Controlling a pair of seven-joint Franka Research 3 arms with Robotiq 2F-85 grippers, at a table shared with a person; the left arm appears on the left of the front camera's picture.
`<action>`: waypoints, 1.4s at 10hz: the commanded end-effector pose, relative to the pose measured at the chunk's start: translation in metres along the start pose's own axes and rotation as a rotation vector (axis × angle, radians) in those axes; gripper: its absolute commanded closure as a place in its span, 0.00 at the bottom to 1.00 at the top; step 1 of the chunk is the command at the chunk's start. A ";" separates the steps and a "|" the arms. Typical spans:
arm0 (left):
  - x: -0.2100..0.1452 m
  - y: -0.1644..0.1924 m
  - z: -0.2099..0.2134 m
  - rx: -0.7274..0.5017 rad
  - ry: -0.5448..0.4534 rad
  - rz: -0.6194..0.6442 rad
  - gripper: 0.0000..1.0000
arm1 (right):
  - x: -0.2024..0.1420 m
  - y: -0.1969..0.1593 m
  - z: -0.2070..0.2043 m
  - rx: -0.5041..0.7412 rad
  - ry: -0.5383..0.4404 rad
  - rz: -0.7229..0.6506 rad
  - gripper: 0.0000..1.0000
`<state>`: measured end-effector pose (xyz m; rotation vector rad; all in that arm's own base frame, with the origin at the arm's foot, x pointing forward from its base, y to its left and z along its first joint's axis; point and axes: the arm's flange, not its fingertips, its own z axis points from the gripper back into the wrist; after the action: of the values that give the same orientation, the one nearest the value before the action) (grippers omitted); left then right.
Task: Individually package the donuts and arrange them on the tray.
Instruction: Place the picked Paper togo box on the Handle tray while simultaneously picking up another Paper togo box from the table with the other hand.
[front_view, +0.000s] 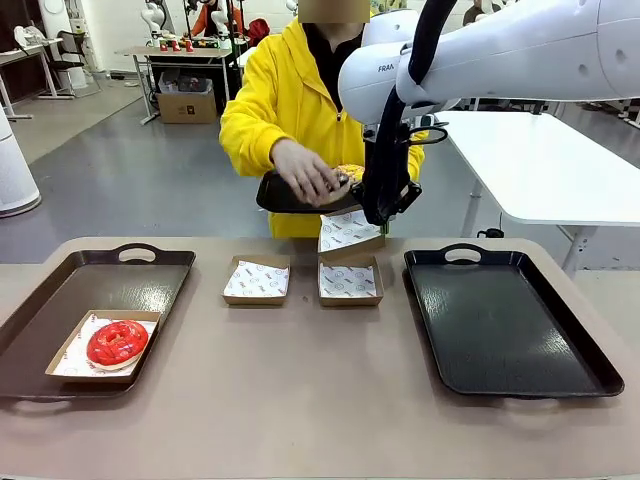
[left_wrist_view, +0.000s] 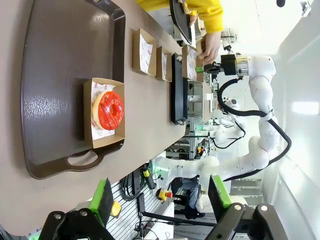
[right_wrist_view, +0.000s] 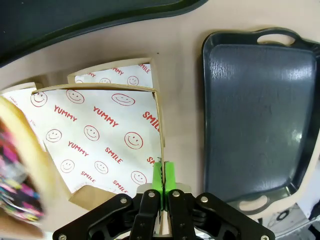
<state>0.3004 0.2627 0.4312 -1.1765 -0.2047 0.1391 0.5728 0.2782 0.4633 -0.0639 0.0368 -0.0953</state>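
A glossy red donut (front_view: 117, 342) (left_wrist_view: 108, 110) lies in a paper-lined box on the brown tray (front_view: 60, 300) (left_wrist_view: 55, 60) at the left. My right gripper (front_view: 384, 224) (right_wrist_view: 162, 175) is shut on the side wall of another paper-lined box (front_view: 345, 230) (right_wrist_view: 100, 135), held tilted above the table. The person's hand (front_view: 308, 172) puts a sprinkled donut (front_view: 350, 172) (right_wrist_view: 12, 185) into that box. It is blurred at the right wrist view's left edge. My left gripper (left_wrist_view: 160, 197) hangs open and apart off to the side of the brown tray.
Two empty lined boxes (front_view: 257, 279) (front_view: 350, 281) sit mid-table. An empty black tray (front_view: 505, 320) (right_wrist_view: 257, 115) lies at the right. The person's other hand holds a dark tray (front_view: 285, 195) over the far edge.
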 end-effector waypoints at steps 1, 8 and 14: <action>-0.002 -0.002 0.002 -0.010 -0.002 0.002 0.00 | -0.002 -0.002 0.001 0.002 0.005 -0.003 1.00; -0.002 -0.002 0.002 -0.010 -0.002 0.002 0.00 | -0.002 -0.002 0.001 0.002 0.005 -0.003 1.00; -0.002 -0.002 0.002 -0.010 -0.002 0.002 0.00 | -0.002 -0.002 0.001 0.002 0.005 -0.003 1.00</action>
<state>0.3004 0.2627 0.4312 -1.1767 -0.2046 0.1390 0.5727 0.2782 0.4632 -0.0644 0.0373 -0.0953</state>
